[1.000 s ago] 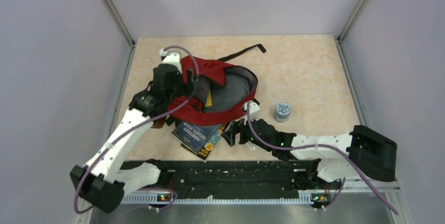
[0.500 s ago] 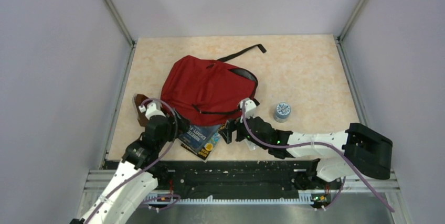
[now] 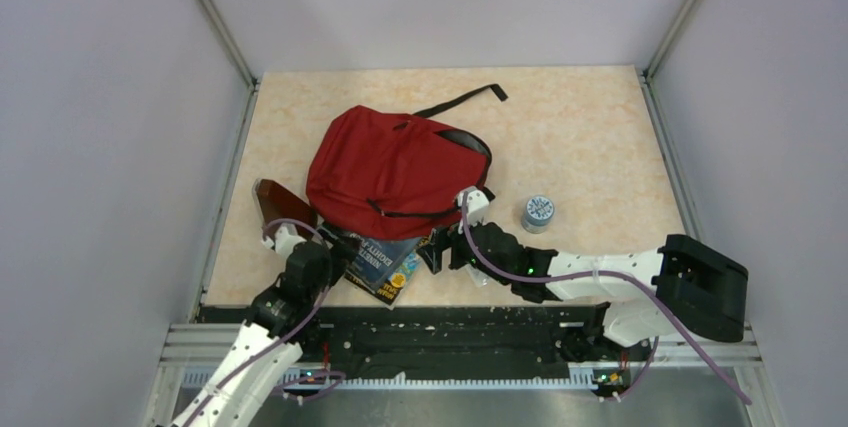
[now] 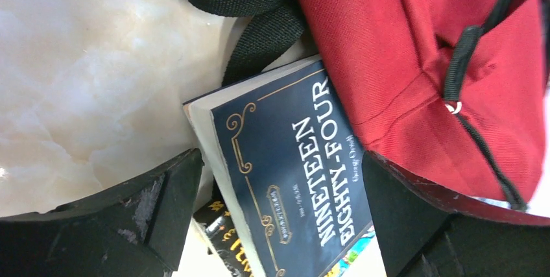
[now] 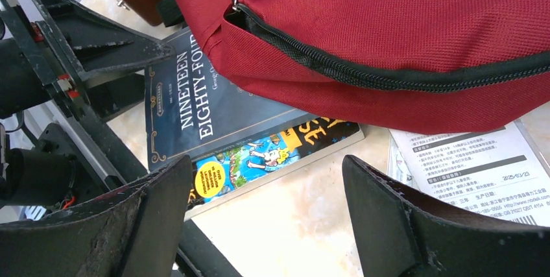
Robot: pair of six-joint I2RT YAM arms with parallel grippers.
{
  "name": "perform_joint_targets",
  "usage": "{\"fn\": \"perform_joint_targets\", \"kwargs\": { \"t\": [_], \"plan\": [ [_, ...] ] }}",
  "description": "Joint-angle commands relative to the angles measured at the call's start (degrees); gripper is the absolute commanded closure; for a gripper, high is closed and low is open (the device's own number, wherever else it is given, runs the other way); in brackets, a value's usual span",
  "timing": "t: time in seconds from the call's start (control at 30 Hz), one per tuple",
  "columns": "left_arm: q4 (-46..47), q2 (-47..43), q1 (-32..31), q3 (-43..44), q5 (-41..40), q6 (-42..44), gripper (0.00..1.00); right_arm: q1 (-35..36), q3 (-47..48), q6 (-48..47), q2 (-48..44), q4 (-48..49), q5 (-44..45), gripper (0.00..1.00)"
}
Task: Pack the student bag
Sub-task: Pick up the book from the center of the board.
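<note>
We see soft red woven bag [image 3: 395, 162] slumped on marbled desk [image 3: 600, 127], over glossy navy book [image 4: 305, 154]. L claw [image 4: 282, 192] low, released; R claw [image 5: 269, 186] same.

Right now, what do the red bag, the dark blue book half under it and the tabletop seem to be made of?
The student bag: matte red woven fabric, its weave showing up close. The book: paper, with pale page edges under a smooth printed cover. The tabletop: smooth, slightly shiny marbled beige, perhaps stone or a stone-look laminate; I cannot tell which.
</note>
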Motion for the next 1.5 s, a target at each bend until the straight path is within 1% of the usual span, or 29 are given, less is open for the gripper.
{"fn": "perform_joint_targets", "kwargs": {
  "t": [0.0,0.13,0.2,0.23,0.33,0.4,0.5,0.67,0.73,0.83,0.93,1.13,1.23,1.33,1.4,1.43,1.47],
  "plan": [
    [0.8,-5.1,0.3,-2.9,-1.8,-7.7,0.02,0.8,1.4,0.5,0.2,1.7,0.3,0.16],
    [-0.3,-8.6,0.3,-4.4,-2.0,-8.6,0.02,0.8,1.6,0.8,1.0,2.0,0.2,0.16],
    [0.5,-9.0,0.3,-5.3,-1.5,-8.9,0.05,0.8,1.7,1.0,1.3,2.1,-0.1,0.17],
    [1.2,-9.1,0.4,-5.9,-1.2,-9.2,0.07,0.8,1.8,1.0,1.4,2.2,-0.2,0.17],
    [3.7,-9.8,0.4,-7.5,-1.2,-10.3,0.19,0.8,2.0,1.2,1.7,2.1,-0.3,0.18],
    [4.8,-10.5,0.4,-8.3,-2.3,-10.9,0.25,0.8,2.0,1.2,1.6,1.7,-0.4,0.18],
    [5.0,-12.2,0.4,-8.6,-4.6,-10.9,0.43,0.8,1.9,1.4,0.9,1.1,0.0,0.18],
    [2.3,-15.1,0.4,-5.9,-9.2,-7.5,0.87,0.8,1.6,1.3,-0.2,-0.1,1.1,0.18],
    [0.3,-16.2,0.4,-3.5,-11.3,-5.1,1.00,0.8,1.6,1.1,-0.7,-0.9,1.7,0.18],
    [-2.7,-19.2,0.4,0.8,-13.8,-0.1,1.00,0.8,1.6,0.7,-1.5,-1.9,2.3,0.19],
    [-4.7,-21.8,0.4,5.3,-14.4,5.5,1.00,0.8,2.2,0.2,-2.4,-3.7,2.6,0.18],
    [-8.8,-23.3,0.3,18.8,-14.1,17.0,1.00,0.8,5.1,-5.3,-6.7,-9.2,0.6,0.18],
    [-9.2,-23.1,0.3,24.7,-13.5,22.4,1.00,0.8,6.6,-8.4,-9.5,-11.2,-0.9,0.13],
    [-9.1,-21.1,0.3,29.5,-10.6,27.1,1.00,0.8,7.4,-12.1,-12.3,-10.8,-4.5,0.08],
    [-8.8,-18.4,0.3,32.8,-5.6,31.4,1.00,0.8,8.4,-14.9,-13.8,-10.5,-8.3,0.05],
    [-8.8,-17.5,0.3,34.4,-3.0,33.5,1.00,0.8,9.1,-16.5,-14.0,-10.6,-11.6,0.04],
    [-8.9,-14.4,0.3,36.7,-0.6,35.9,1.00,0.8,10.0,-18.2,-14.1,-10.7,-14.2,0.04]
  ]
}}
